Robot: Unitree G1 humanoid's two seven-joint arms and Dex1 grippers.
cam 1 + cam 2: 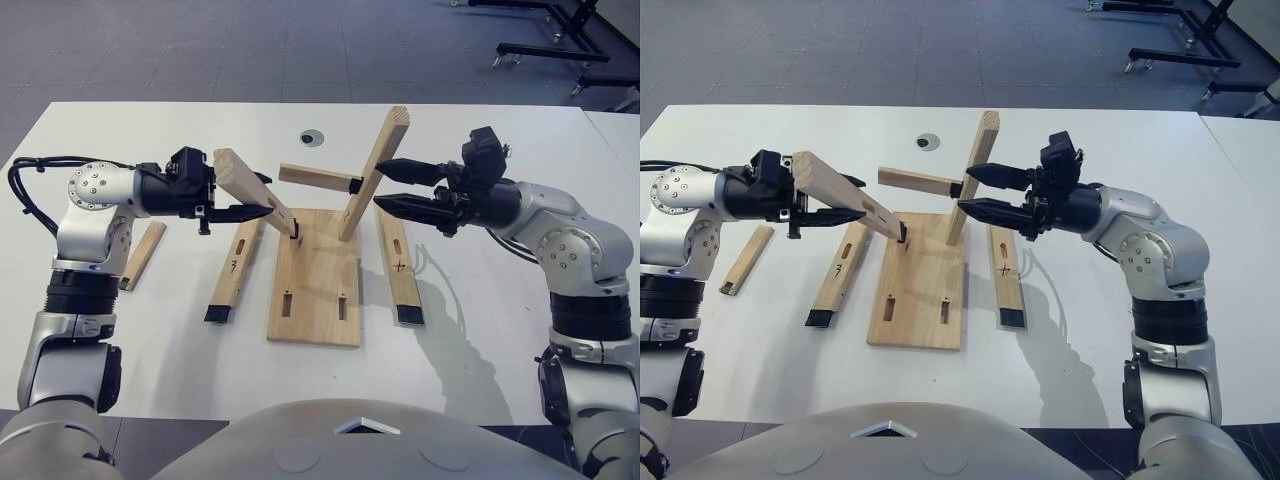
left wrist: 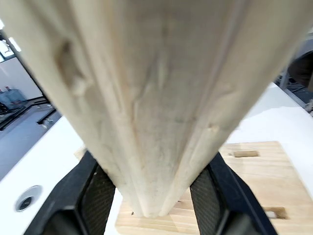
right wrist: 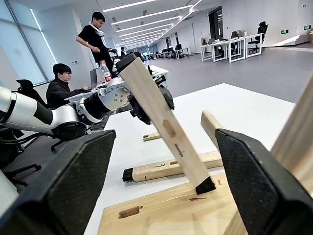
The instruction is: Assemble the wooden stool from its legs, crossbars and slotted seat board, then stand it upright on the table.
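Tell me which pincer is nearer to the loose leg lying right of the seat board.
Right. The right pincer hangs open close by the far end of the loose leg. The left pincer is across the seat board, shut on a tilted leg.

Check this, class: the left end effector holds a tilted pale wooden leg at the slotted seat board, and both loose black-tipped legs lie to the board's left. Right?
No. In the left eye view the slotted wooden seat board has one loose leg on its left and the other loose leg on its right. The left end effector does hold the tilted wooden leg.
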